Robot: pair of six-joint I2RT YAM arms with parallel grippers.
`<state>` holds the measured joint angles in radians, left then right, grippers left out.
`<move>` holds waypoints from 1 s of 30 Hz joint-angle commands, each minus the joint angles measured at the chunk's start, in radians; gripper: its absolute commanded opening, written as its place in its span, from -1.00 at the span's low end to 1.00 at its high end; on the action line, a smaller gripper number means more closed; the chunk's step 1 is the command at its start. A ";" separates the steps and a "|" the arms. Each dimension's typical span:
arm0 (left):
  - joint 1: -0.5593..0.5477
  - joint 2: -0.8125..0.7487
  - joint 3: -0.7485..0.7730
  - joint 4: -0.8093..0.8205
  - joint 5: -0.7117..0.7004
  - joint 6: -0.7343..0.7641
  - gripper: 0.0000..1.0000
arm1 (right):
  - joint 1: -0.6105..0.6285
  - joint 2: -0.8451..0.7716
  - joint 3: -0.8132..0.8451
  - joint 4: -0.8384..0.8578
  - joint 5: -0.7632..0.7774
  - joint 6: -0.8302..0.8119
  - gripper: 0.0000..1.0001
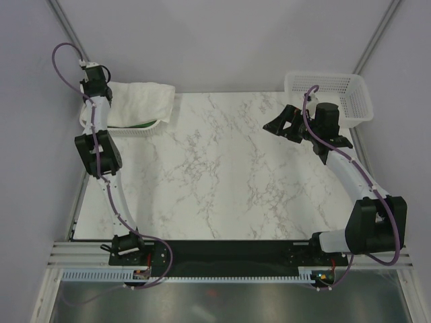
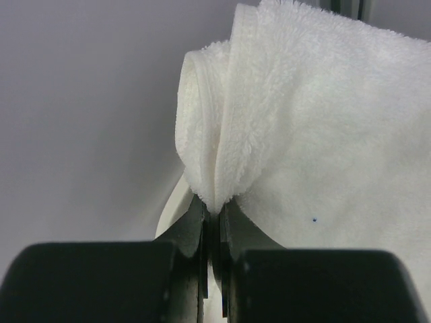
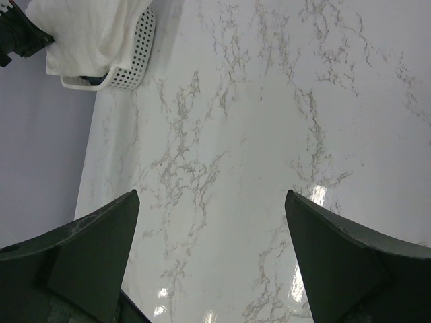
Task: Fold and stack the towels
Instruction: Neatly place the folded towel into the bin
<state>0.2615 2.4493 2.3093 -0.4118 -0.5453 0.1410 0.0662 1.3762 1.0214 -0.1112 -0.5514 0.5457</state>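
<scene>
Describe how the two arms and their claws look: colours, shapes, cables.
Both the left arm and the right arm have white tubular links joined by bulky black joint housings. A thin purple cable runs along each, looping free near the wrist. The left claw and right claw are matte black; the right one's fingers are broad wedges.

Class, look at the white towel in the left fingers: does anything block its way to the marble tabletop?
Only the rim of the left basket, over which the white towel hangs. Beyond it, only the empty white basket at the back right stands on the marble tabletop.
</scene>
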 commanded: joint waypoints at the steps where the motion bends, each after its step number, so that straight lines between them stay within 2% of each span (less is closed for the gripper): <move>1: 0.018 0.023 0.025 0.097 -0.042 0.068 -0.95 | 0.001 0.004 -0.004 0.045 -0.022 -0.004 0.96; 5: 0.018 0.042 0.021 0.129 0.001 0.068 -0.70 | 0.003 0.012 -0.004 0.045 -0.022 -0.004 0.96; 6: 0.018 0.046 0.021 0.137 0.016 0.065 -0.57 | 0.003 0.014 -0.004 0.045 -0.022 -0.004 0.96; 11: 0.013 0.054 0.015 0.179 0.070 0.075 -0.31 | 0.003 0.029 -0.003 0.045 -0.022 -0.004 0.96; 12: 0.012 0.054 0.012 0.204 0.067 0.087 -0.15 | 0.001 0.029 -0.001 0.045 -0.022 -0.004 0.96; 14: 0.010 0.053 0.012 0.217 0.082 0.083 -0.02 | 0.003 0.035 0.000 0.045 -0.022 -0.004 0.96; 17: 0.001 0.033 0.015 0.229 0.110 0.066 0.31 | 0.001 0.040 0.005 0.044 -0.024 -0.004 0.96; 27: -0.080 -0.121 -0.086 0.226 0.079 0.016 0.45 | 0.003 0.012 -0.007 0.044 -0.013 -0.006 0.96; 30: -0.134 -0.176 -0.108 0.202 0.078 0.002 0.51 | 0.003 -0.003 -0.014 0.042 -0.008 -0.006 0.96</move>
<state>0.1783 2.4065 2.2086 -0.2409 -0.4599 0.1848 0.0666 1.4082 1.0210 -0.1051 -0.5564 0.5457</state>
